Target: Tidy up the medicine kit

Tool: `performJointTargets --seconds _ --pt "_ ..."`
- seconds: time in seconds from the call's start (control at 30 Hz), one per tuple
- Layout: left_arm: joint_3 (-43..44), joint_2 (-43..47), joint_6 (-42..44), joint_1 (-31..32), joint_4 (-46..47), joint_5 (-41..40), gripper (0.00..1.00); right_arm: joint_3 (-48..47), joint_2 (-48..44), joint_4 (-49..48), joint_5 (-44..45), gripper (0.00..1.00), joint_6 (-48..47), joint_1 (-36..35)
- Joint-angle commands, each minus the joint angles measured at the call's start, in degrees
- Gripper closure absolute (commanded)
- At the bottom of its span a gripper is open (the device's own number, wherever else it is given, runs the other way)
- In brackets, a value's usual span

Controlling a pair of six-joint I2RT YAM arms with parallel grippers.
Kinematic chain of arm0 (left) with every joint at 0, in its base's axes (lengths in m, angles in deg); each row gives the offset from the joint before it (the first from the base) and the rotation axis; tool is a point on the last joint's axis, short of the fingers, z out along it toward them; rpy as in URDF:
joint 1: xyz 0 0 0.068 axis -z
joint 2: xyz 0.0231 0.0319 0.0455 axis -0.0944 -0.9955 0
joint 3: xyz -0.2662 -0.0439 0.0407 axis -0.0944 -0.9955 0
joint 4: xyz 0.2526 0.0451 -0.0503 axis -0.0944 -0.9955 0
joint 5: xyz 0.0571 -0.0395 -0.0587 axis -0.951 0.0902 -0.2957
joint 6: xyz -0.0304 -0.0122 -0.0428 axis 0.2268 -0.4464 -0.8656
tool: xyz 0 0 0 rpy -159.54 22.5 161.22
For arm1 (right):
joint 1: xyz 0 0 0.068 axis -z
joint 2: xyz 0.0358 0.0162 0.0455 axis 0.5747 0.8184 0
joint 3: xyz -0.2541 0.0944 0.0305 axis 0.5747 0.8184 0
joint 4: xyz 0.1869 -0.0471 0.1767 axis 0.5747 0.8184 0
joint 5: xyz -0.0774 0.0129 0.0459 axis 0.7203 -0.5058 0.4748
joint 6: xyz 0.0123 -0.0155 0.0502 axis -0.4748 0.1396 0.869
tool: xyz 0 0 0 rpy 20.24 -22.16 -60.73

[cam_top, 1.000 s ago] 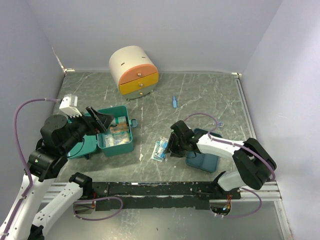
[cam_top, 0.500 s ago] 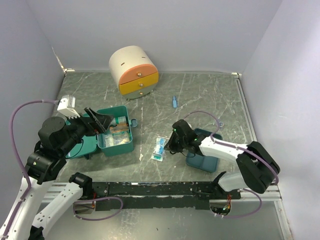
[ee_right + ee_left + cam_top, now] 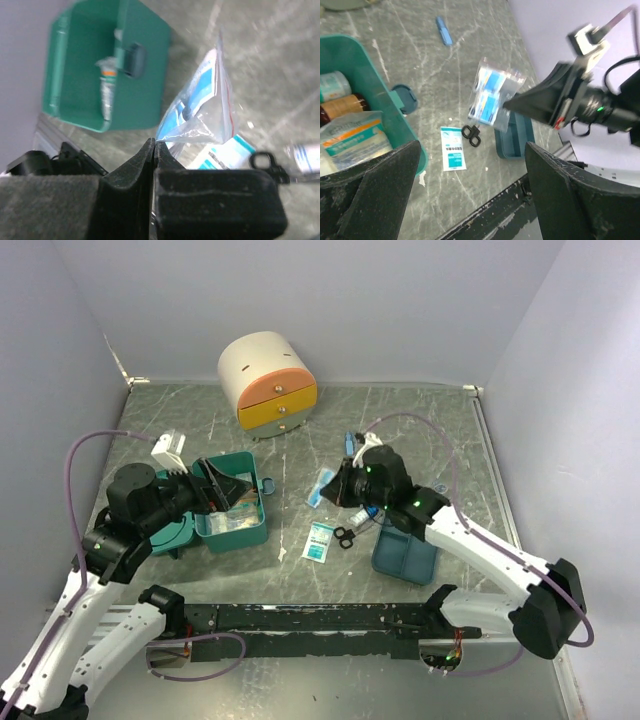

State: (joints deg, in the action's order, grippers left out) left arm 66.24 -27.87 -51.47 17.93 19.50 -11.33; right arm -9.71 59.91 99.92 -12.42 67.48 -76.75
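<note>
- The medicine kit (image 3: 236, 525) sits open at the near left of the table (image 3: 420, 430). Its lid (image 3: 165, 536) is folded out to the left, so the box can be loaded from above.
- The kit already holds a brown bottle (image 3: 340, 105) and a soft packet (image 3: 355, 137). It looks part filled, and I judge the sorting to be midway.
- The right gripper (image 3: 153, 149) is clenched on one corner of a clear bag (image 3: 202, 107) with blue-and-white contents. The bag hangs from that pinch and appears to be off the table.
- A grip on the corner lets the slack bag dangle, which should make it easier to lower into the box.
- The bag is right of the kit and apart from it. The likely next move is to carry it left to the open box.
- The left gripper (image 3: 225, 486) hovers above the kit with its fingers spread wide and nothing between them. It seems to be waiting to receive the bag or steady the box.
- A white-and-teal sachet (image 3: 320, 540) and small black scissors (image 3: 343, 536) lie loose on the table, near of the bag. Both are probably yet to be packed.
- A dark-blue tray (image 3: 405, 555) lies at the near right, just beside the scissors.
- A small blue tube (image 3: 349, 443) lies farther back, and a cream cabinet (image 3: 262, 365) with orange and yellow drawers stands at the far left.
- One risk is that the thin bag slips from so small a pinch, or catches on the kit's rim.
</note>
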Motion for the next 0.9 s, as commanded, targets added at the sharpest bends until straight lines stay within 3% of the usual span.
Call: performJointTargets --seconds 0.0,0.2,0.5,0.77,0.87 --pt "-3.6 1.3 -4.1 0.0 9.9 8.9 0.03 -9.5 -1.0 5.1 -7.4 1.00 -13.1 0.3" --pt "-9.3 1.4 -14.9 0.1 22.5 15.8 0.04 -24.3 3.3 7.4 -22.1 1.00 -18.2 0.3" --pt "-19.6 4.3 -40.8 0.1 47.4 13.4 0.05 -38.3 11.2 4.6 -39.0 1.00 -16.5 -2.3" --pt "-20.5 4.1 -42.1 0.1 54.1 13.4 0.09 -40.2 12.7 0.5 -44.3 1.00 -13.7 -3.2" --pt "-21.3 1.8 -43.8 0.1 60.9 15.3 0.18 -39.7 12.7 0.1 -45.5 1.00 -12.9 -3.2"
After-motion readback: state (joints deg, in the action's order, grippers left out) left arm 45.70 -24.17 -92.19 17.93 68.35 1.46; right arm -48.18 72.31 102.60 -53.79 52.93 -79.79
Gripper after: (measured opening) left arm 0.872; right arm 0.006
